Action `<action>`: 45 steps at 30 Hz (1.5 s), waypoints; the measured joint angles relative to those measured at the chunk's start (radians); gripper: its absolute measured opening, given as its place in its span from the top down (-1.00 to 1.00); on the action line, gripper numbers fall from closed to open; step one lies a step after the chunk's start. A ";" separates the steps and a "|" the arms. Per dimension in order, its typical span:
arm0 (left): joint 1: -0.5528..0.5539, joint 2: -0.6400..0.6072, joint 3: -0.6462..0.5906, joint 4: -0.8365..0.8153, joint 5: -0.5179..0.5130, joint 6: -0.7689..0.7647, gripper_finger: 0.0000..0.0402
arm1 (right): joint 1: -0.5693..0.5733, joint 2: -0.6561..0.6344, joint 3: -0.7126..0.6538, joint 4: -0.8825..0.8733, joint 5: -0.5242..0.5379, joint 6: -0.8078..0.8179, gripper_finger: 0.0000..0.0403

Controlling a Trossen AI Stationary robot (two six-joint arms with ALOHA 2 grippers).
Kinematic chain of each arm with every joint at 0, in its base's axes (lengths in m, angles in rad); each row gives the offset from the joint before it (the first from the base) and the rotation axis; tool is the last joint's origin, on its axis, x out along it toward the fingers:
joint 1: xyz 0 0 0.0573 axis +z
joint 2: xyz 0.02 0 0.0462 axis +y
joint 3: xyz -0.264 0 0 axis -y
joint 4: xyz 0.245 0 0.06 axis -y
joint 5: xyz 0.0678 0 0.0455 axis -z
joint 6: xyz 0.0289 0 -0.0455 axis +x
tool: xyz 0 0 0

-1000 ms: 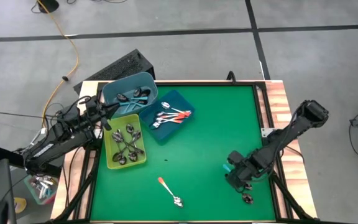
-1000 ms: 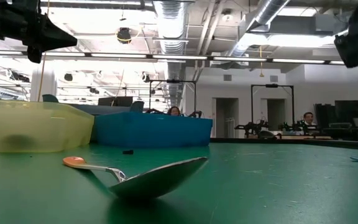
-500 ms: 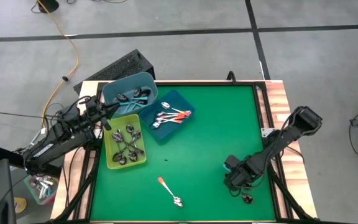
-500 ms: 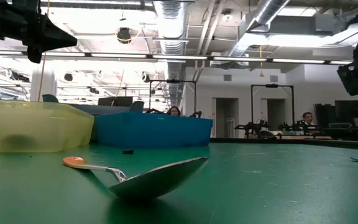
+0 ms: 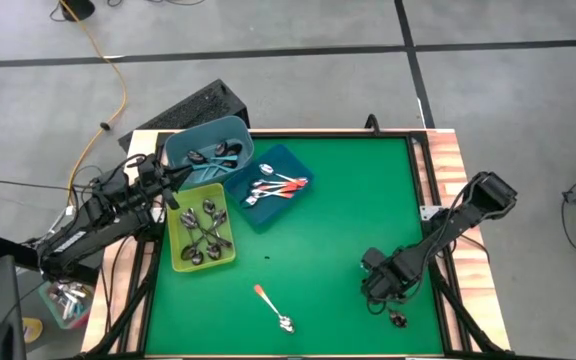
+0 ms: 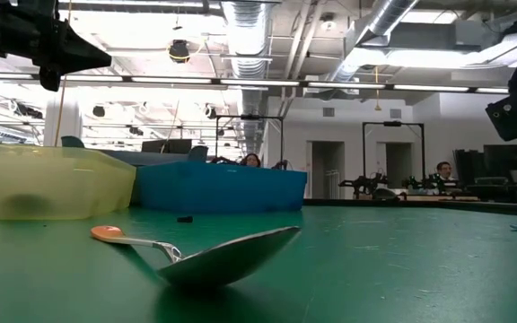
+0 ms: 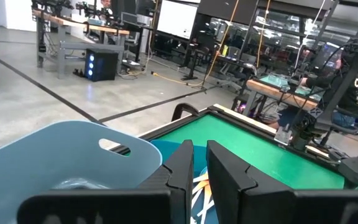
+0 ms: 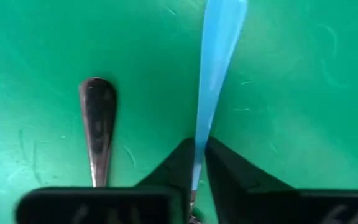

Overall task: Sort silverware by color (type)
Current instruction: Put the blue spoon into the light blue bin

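Fingers of the right gripper (image 8: 199,163), matte black and wedge-shaped, pinch the flat light-blue handle of a spoon (image 8: 216,56) low over the green felt-like surface (image 5: 348,200) near its right edge; a plain dark metal spoon (image 8: 97,118) lies just beside it. Left gripper (image 7: 199,171) hangs over the rounded teal bin (image 5: 203,145), its fingers nearly together, holding nothing. An orange-handled spoon (image 5: 271,307) with a glossy bowl lies alone. No writing is legible.

Matt green table mat (image 5: 338,220); glossy metal spoon bowl (image 6: 232,254); translucent yellow plastic bin (image 6: 43,184)
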 joint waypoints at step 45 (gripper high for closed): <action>0.000 0.000 0.000 0.000 0.000 0.002 0.85 | -0.175 0.005 0.141 0.034 0.376 -0.238 0.98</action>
